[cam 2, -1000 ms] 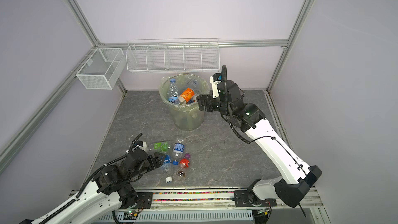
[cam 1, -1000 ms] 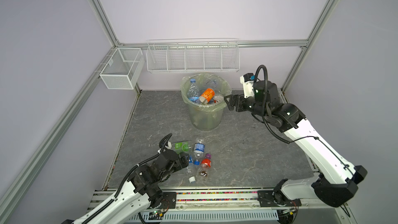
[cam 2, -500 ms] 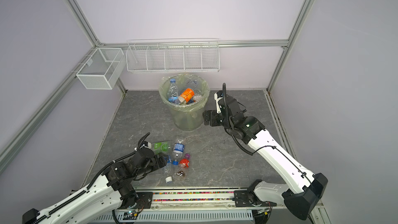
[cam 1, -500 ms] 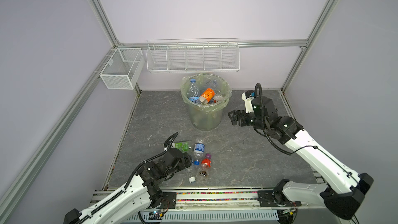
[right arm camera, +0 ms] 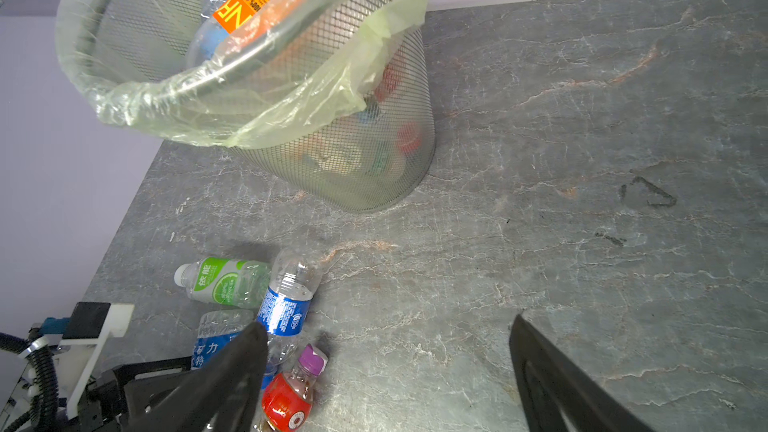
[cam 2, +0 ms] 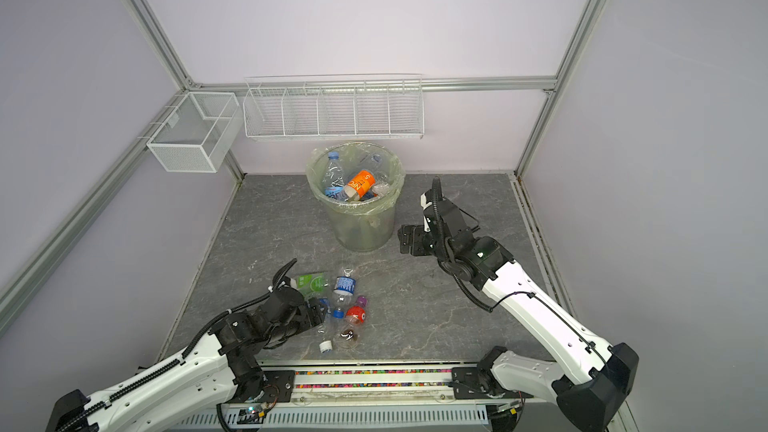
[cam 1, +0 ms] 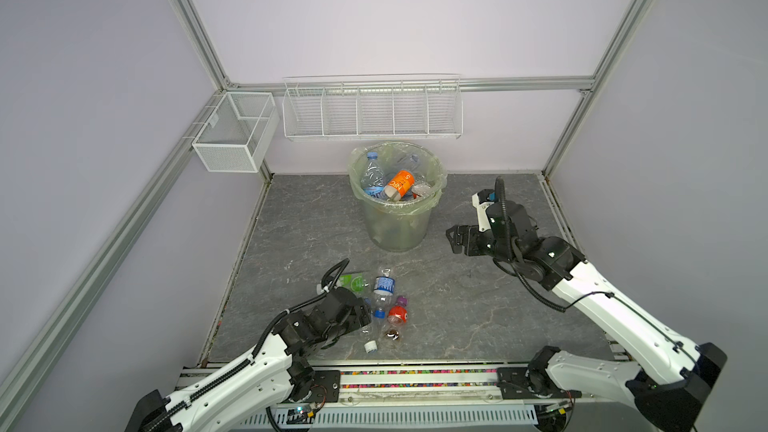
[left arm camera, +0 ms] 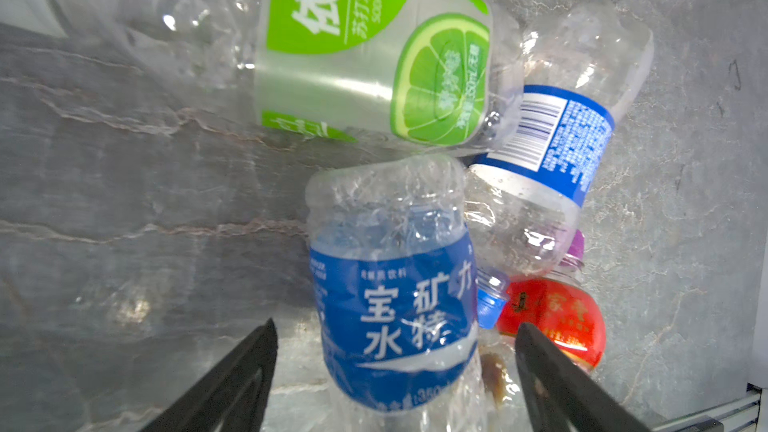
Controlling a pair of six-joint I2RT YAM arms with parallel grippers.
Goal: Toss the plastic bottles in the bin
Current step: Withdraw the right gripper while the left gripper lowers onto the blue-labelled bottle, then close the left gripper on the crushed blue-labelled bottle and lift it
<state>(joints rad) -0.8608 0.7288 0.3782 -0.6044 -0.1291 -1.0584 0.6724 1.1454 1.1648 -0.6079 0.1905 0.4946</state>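
Bin [cam 1: 395, 228], back edge of worktop [cam 1: 478, 305]: nearly full of bottles [cam 1: 398, 183]. Outstanding: about five loose bottles [cam 1: 383, 286] near front edge. Left gripper [left arm camera: 395, 324]: jaws wide astride crushed blue-label bottle [left arm camera: 390, 292], not gripping. Right gripper [right arm camera: 386, 322]: jaws wide, empty.

Bottles [cam 1: 383, 286] nr L end effector [cam 1: 368, 312]; bin [cam 1: 397, 222] beyond

- White-shelled left arm [cam 1: 257, 380] with black joints; a black ribbed cable hose [cam 1: 232, 369] along it.
- White-shelled right arm [cam 1: 623, 317], same joints; a thin black cable [cam 1: 562, 310].
- Left gripper [left arm camera: 395, 326] and right gripper [right arm camera: 386, 322]: black tapered fingers [right arm camera: 552, 388].
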